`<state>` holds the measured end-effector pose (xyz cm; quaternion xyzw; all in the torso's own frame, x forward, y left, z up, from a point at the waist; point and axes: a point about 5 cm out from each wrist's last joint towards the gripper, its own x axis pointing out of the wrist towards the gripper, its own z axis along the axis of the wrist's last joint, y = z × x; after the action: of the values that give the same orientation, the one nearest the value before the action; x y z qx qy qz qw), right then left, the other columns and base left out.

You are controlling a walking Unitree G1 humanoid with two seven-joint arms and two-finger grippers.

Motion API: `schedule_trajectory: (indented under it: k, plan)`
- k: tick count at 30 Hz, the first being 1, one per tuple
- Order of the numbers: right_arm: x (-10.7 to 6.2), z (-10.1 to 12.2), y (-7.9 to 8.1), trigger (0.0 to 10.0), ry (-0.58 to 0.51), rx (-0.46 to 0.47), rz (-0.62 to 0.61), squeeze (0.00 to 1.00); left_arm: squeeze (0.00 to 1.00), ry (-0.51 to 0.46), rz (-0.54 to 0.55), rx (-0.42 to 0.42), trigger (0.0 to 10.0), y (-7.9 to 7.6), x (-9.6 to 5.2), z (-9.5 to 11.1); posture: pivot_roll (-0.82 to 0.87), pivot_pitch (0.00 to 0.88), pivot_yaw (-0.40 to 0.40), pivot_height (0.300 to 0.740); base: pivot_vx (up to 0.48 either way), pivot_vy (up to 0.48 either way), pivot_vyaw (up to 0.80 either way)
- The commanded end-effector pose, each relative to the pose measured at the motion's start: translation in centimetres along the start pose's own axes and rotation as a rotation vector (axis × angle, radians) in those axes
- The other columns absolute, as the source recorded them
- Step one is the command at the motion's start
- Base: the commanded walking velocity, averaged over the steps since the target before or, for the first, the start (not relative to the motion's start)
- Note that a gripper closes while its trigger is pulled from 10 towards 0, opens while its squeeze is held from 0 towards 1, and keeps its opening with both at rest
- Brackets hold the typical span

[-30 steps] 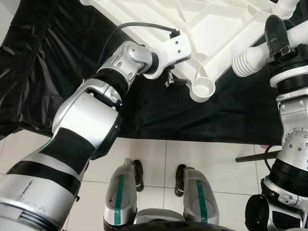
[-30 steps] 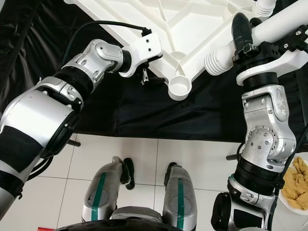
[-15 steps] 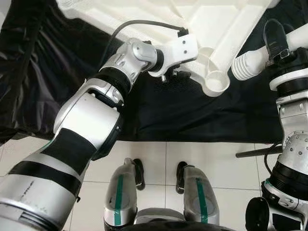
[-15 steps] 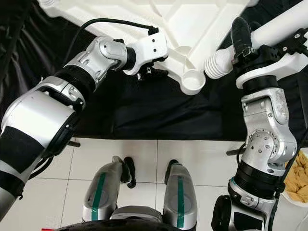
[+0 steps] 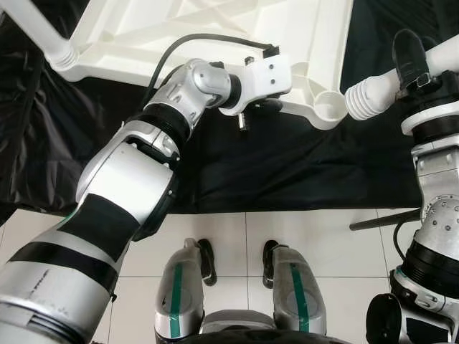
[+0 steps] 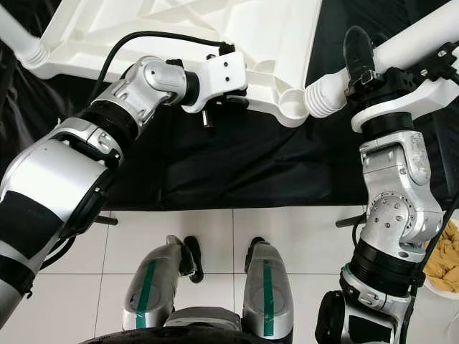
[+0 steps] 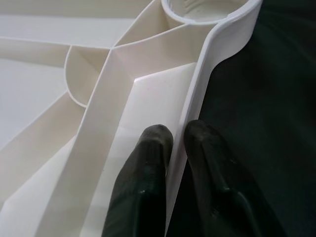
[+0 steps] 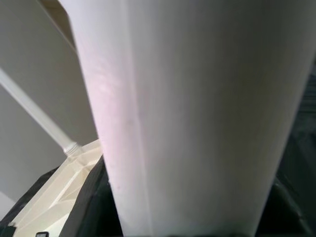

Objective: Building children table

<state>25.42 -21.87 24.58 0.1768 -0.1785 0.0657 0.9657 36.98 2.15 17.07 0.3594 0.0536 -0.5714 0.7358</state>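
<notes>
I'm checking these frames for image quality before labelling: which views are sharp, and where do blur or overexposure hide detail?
Left eye and right eye views: sharp, though the white tabletop is bright enough that its ribs wash out. Left wrist view: fingers and rim crisp, the black cloth nearly featureless. Right wrist view: the table leg is too close, soft and pinkish, with no surface detail.

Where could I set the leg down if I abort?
Bare black cloth lies between the tabletop edge and the tiled floor. It is crowded at the corner socket, where the leg in the right end effector meets it, beside the left end effector.
</notes>
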Motion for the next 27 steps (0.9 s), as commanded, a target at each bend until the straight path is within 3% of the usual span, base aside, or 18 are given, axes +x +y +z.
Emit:
schedule_trajectory:
  k: [1, 10, 15, 18, 19, 22, 25, 26, 27]
  plan:
    - [0.0, 0.4, 0.4, 10.0, -0.015, 0.007, 0.020, 0.00, 0.00, 0.191, -0.054, -0.175, 0.0, -2.9, -0.8, -6.1, -0.13, 0.185, 0.124, 0.740, 0.000, 0.000, 0.00]
    - [1.2, -0.7, 0.7, 10.0, 0.034, 0.023, 0.043, 0.00, 0.00, 0.081, -0.195, -0.208, 0.0, -3.4, -3.0, -7.1, -0.08, 0.174, 0.089, 0.740, 0.000, 0.000, 0.00]
    - [2.0, -1.2, 0.7, 10.0, 0.067, 0.006, 0.020, 0.00, 0.00, -0.018, -0.242, -0.256, 0.0, -3.7, -2.5, -6.1, -0.05, 0.170, 0.078, 0.740, 0.000, 0.000, 0.00]
    - [2.8, -1.5, 0.6, 10.0, 0.087, -0.040, -0.025, 0.00, 0.00, -0.121, -0.304, -0.267, 0.0, -3.8, -1.7, -4.3, -0.04, 0.168, 0.073, 0.740, 0.000, 0.000, 0.00]
    - [3.0, -1.5, 0.5, 10.0, 0.092, -0.047, -0.043, 0.00, 0.00, -0.154, -0.310, -0.257, 10.0, -3.6, -1.4, -3.4, -0.03, 0.167, 0.064, 0.740, 0.000, 0.000, 0.00]
    - [3.5, -1.7, 0.0, 10.0, 0.113, -0.092, -0.110, 0.00, 0.00, -0.247, -0.304, -0.276, 10.0, -2.9, -0.7, -1.1, -0.04, 0.171, 0.067, 0.740, 0.000, 0.000, 0.00]
    - [3.6, -1.7, -0.1, 10.0, 0.116, -0.112, -0.131, 0.00, 0.00, -0.290, -0.301, -0.297, 10.0, -2.5, -0.6, -0.3, -0.04, 0.172, 0.067, 0.740, 0.000, 0.000, 0.00]
    - [3.6, -1.7, -0.2, 10.0, 0.121, -0.110, -0.137, 0.00, 0.92, -0.325, -0.316, -0.316, 10.0, -2.4, -0.7, 0.2, -0.04, 0.178, 0.070, 0.740, 0.000, 0.000, 0.00]
    - [3.5, -1.7, -0.3, 10.0, 0.124, -0.106, -0.140, 0.00, 0.92, -0.345, -0.327, -0.326, 10.0, -2.4, -0.8, 0.4, -0.04, 0.178, 0.070, 0.740, 0.000, 0.000, 0.00]
